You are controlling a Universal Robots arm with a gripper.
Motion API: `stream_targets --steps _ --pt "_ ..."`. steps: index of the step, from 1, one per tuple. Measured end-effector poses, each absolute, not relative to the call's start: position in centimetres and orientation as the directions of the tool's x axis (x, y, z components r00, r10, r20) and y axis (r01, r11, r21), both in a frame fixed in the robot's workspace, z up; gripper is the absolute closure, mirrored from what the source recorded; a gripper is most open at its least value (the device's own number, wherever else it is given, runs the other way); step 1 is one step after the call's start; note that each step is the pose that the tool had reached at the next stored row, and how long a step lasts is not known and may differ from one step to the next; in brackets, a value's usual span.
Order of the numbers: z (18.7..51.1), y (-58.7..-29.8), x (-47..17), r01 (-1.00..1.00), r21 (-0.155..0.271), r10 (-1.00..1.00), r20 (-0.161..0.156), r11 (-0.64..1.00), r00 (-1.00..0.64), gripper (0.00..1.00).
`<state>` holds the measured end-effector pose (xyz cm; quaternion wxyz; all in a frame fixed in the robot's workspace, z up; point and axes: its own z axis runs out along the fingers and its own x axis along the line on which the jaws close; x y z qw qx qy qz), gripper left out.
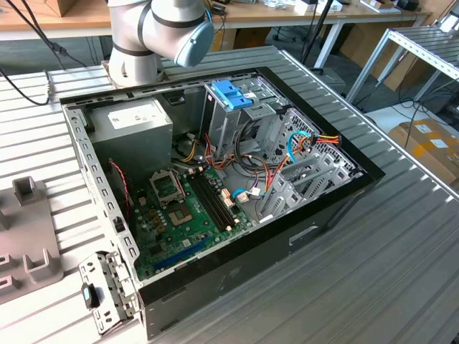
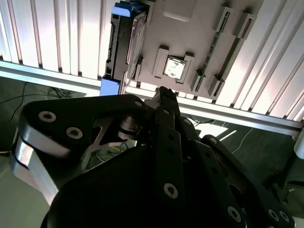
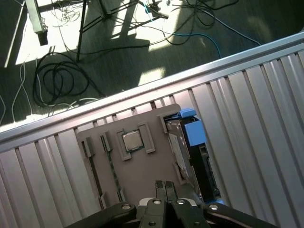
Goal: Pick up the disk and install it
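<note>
Fingers pressed together and gripping nothing, the gripper point(image 3: 165, 185) is hovering over a grey holder plate point(image 3: 142, 171), just beside the disk point(image 3: 192, 147). The disk is standing on edge in its blue carrier at the plate's side, with a processor chip point(image 3: 132, 139) sitting mid-plate. Farther off, the open computer case point(image 1: 215, 279) is lying on the ribbed table point(image 1: 373, 272). Descending with fingers unopened would likely knock the disk over.

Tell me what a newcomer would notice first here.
The open computer case sits mid-frame in the exterior view, a light-blue bracket atop its drive cage. In both wrist views the blue-framed disk stands on edge in a grey fixture plate, near the shut gripper.
</note>
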<state>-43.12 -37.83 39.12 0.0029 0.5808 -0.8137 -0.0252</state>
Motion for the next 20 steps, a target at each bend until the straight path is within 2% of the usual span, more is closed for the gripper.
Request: stream_targets --steps 20 --pt "39.12 -37.83 -43.12 -0.968 0.044 -0.968 -0.024 0.248 -0.249 0.89"
